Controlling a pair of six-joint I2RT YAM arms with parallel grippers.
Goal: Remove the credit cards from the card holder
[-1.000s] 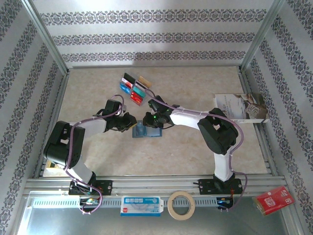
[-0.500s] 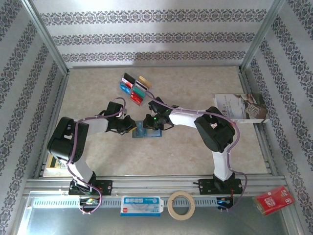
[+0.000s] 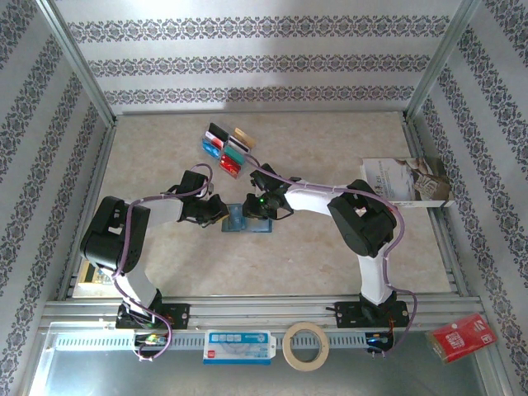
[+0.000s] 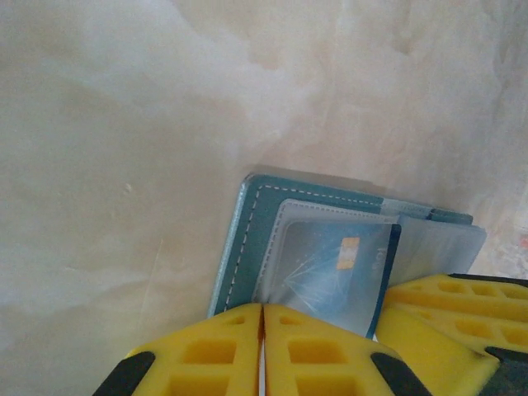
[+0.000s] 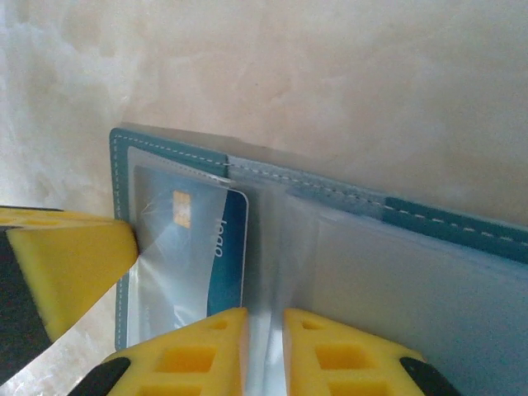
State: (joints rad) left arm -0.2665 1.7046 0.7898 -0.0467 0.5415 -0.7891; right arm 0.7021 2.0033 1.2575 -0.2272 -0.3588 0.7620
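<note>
Item: card holder [image 3: 247, 220], slate-blue with white stitching, lying open and flat on the desk [image 3: 330, 256], in the middle of it, between my two arms.

Contents: one blue card [image 5: 218, 247] with a gold chip, seated in a clear sleeve at the end of the card holder nearest my left fingers [image 4: 262, 330].

State of left fingers: yellow pads pressed together with no gap, set at the edge of the card holder just below the blue card. I cannot tell whether they nip the sleeve's edge. In the right wrist view one of them lies against that same end.

State of right fingers [image 5: 264, 323]: part open, around a clear sleeve leaf near the middle of the card holder, just beside the blue card.

Loose credit cards [image 3: 224, 147]: a cluster in black, red, blue, teal and gold, on the desk beyond the card holder and apart from it.

Other stock: white-and-brown booklet [image 3: 408, 180] at the desk's right edge; roll of tape [image 3: 306, 346], white label box [image 3: 238, 346] and red packet [image 3: 462, 337] along the near rail.
</note>
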